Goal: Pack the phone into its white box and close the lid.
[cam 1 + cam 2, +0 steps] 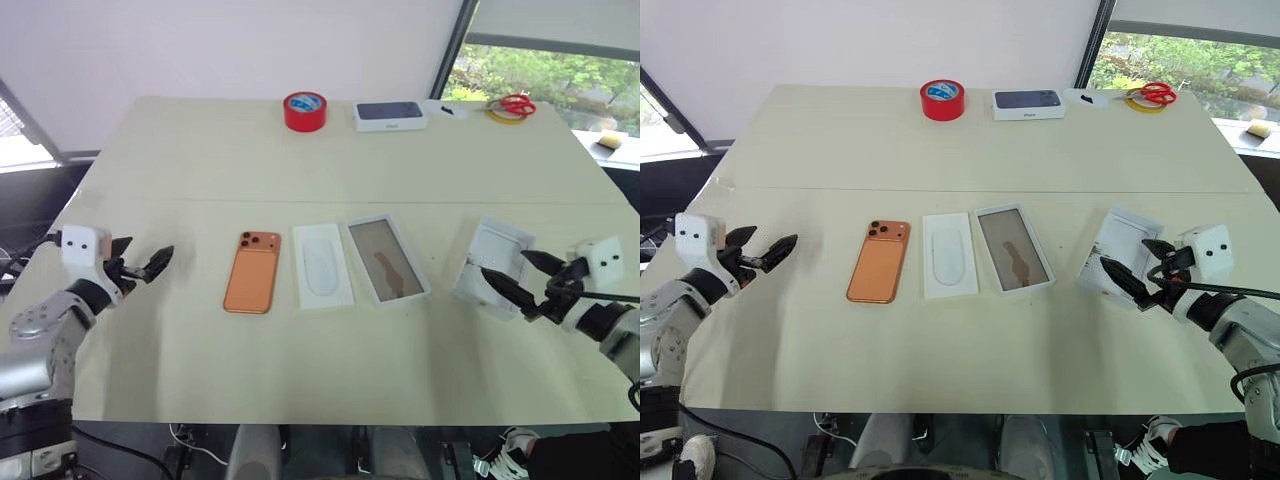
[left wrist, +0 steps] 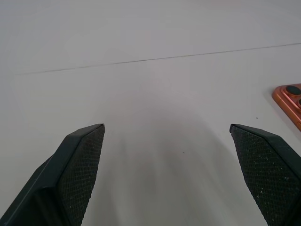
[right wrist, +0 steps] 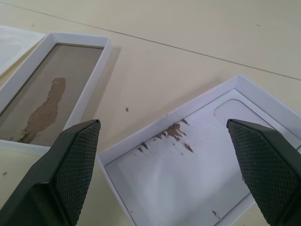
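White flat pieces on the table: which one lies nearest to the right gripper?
The lid, directly before the right gripper; the white box and oval-marked card lie farther left.

bare table (image 1: 150,330) left of phone (image 1: 251,272), card (image 1: 322,265) touching white box (image 1: 388,259), lid (image 1: 492,262) apart

The left end effector (image 2: 167,174) stands wide open, its two black fingers (image 2: 80,174) with cross-hatched pads spread far apart, with nothing between them. Beyond them lies the pale desk (image 2: 155,94), bare except for a thin dark seam line running across it and a couple of tiny specks. At one edge, past the far finger, a corner of the orange phone (image 2: 289,101) shows, with dark camera lenses on it.
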### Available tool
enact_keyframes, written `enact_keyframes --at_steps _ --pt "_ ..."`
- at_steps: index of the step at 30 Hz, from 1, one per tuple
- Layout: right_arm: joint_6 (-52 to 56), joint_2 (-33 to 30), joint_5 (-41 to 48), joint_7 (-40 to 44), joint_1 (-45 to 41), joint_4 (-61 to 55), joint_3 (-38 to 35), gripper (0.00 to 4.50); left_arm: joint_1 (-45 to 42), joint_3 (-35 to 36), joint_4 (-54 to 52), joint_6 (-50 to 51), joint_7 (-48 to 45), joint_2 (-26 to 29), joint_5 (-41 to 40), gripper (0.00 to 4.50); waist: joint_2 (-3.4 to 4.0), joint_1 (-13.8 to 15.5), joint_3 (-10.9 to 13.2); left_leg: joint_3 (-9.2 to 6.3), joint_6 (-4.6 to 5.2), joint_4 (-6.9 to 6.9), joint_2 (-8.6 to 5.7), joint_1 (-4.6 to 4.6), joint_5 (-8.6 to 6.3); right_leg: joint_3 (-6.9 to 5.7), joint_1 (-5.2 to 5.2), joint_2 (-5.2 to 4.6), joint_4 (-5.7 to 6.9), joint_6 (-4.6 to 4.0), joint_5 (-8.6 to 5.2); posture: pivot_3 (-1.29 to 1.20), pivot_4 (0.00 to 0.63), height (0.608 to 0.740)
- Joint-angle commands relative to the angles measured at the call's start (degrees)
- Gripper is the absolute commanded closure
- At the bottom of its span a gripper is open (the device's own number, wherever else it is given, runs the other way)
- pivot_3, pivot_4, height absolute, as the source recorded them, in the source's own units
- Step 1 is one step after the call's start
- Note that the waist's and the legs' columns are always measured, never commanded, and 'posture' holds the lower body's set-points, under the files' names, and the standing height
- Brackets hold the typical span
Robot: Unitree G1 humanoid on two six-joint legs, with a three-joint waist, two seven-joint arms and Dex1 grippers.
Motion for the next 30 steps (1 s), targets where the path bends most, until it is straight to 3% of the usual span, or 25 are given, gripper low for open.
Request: enact_keyframes --at_steps 1,8,15,23,30 --pt "-0.1 -0.7 0.8 -0.1 -1.1 -1.9 -0.5 0.00 -0.7 1.0 -1.4 -1.1 0.4 0.3 -0.3 0.03 0.00 0.0 0.0 0.00 0.00 0.00 0.00 0.00 0.00 0.00 0.00 0.00 0.00 0.00 0.00 0.00 0.150 0.730" --pt "-0.2 -0.7 1.0 0.1 -2.1 -2.7 0.7 0.00 -1.9 0.5 -3.8 0.2 1.1 -0.9 -1.4 0.03 0.00 0.0 0.0 0.00 0.00 0.00 0.00 0.00 0.00 0.00 0.01 0.00 0.00 0.00 0.00 0.00 0.150 0.730" --pt "-0.3 -0.5 0.7 0.1 -5.5 -4.4 4.9 0.00 -4.8 -6.1 -10.9 4.9 0.4 -4.9 -4.3 0.03 -0.01 0.1 0.0 0.00 0.00 0.02 -0.01 -0.01 0.00 0.00 0.02 0.01 0.00 0.00 0.00 0.00 0.150 0.730" --pt "-0.7 -1.2 -0.8 1.0 -9.5 -6.5 12.2 0.00 -8.0 -16.0 -24.9 20.2 5.5 -10.5 -10.8 0.03 -0.01 -0.2 0.0 -0.02 -0.02 0.04 -0.01 0.01 0.03 0.01 0.04 0.04 0.05 0.01 0.01 0.00 0.150 0.730" --pt "-2.5 -1.9 -4.1 1.5 -11.4 -7.1 16.0 0.00 -14.9 -15.9 -28.7 36.4 19.0 -19.9 -18.1 0.03 -0.03 0.1 0.0 -0.07 -0.01 0.10 -0.05 0.01 0.03 0.01 0.10 0.03 0.05 0.04 -0.01 0.00 0.150 0.730"
